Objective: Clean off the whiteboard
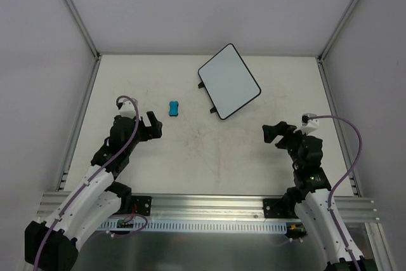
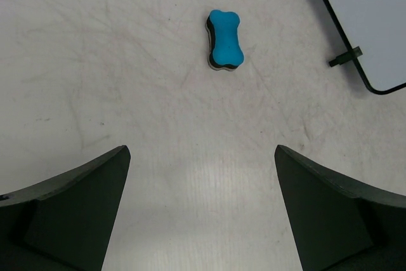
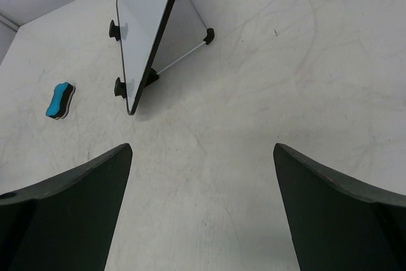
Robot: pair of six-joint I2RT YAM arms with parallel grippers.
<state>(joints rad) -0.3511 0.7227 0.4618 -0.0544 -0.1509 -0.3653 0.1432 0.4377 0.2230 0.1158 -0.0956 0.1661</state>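
Whiteboard [image 1: 229,81] at far side of surface [image 1: 209,163], right of centre, propped tilted on its stand. Blue eraser [image 1: 174,108] lies to its left, apart. Left end effector [image 1: 154,125] and right end effector [image 1: 274,133] both released, jaws wide and holding nothing.

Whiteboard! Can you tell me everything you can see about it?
The whiteboard is a small white rectangle with a thin black frame and rounded corners. Its face looks smooth and clean, with no marks showing. Two small black tabs stick out of one edge. The right wrist view shows it propped at a tilt on a thin silver stand with black ends. It sits turned at an angle on the far part of the table, apart from the blue eraser.
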